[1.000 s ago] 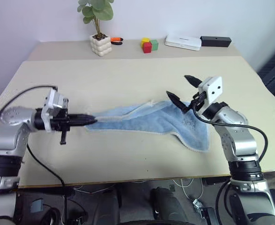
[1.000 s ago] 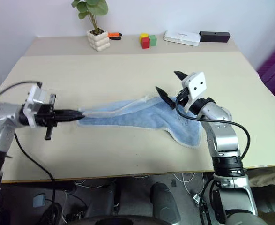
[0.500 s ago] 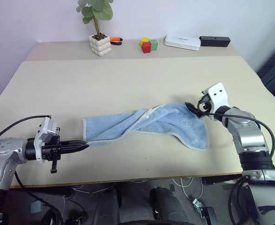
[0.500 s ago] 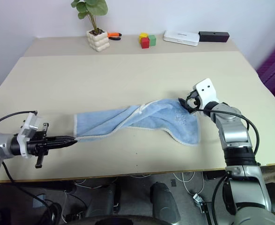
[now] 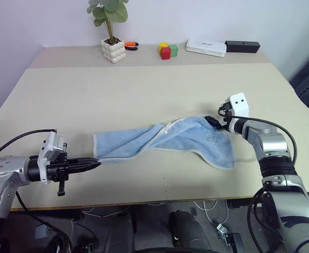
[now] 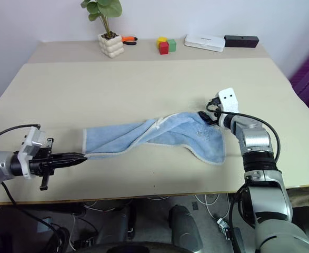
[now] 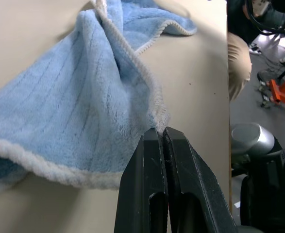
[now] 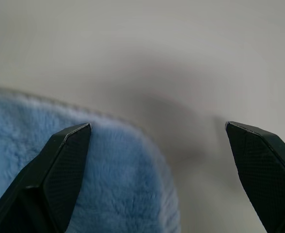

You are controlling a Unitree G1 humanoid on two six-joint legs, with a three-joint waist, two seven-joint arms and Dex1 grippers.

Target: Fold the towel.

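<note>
Terry-cloth, light blue and soft, the towel [image 5: 167, 139] lies stretched crosswise on the middle of the beige matte table [image 5: 143, 89], bunched into long folds with a thin whitish hem running along its edges. Its right end spreads into a broad flap that droops toward the near edge; its left end is a broad, straight edge.

I have the near left corner pinched in the left gripper [image 7: 162, 132], whose two black fingers are pressed flat together on the hem (the wrist view shows the plush ribbed pile fanning out from the tips). From the head views the left gripper sits low near the near left edge of the table, pointing right along the cloth.

My right gripper [image 5: 213, 120] is at the far right corner of the towel, its black textured fingertips [image 8: 69, 145] spread wide, one over the fuzzy rounded edge of the cloth and the other over bare table. I see nothing held between them.

Along the far edge stand a white knobbly pot with a green leafy plant [image 5: 113, 50], coloured blocks [image 5: 166, 50], a flat white box [image 5: 205, 47] and a black bar-shaped box [image 5: 242, 46].
</note>
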